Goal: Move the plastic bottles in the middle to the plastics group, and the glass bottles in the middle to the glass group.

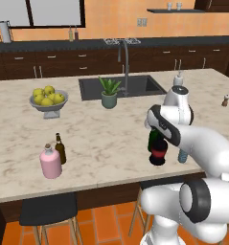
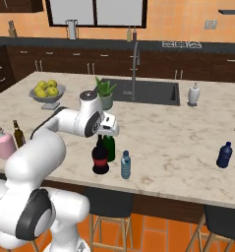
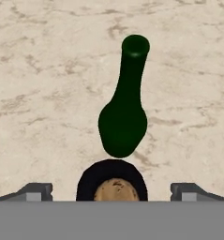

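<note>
Directly beneath the hand [image 3: 111, 192] stands the round-bellied black glass bottle with a red label band [image 2: 100, 158], upright near the front edge of the marble table [image 2: 188, 142], its corked mouth centred between the spread, empty fingers. Just behind it stands the tall dark-green wine bottle [image 3: 124, 108]; the small blue-capped plastic bottle [image 2: 126, 165] stands beside it. A straight descent appears sufficient.

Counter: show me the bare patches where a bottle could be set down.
Bare marble lies between the pink flask with the brown bottle and the black bottle, and between the water bottle and dark-blue bottle. Crowded: the middle trio, green bottle included, under the gripper.
</note>
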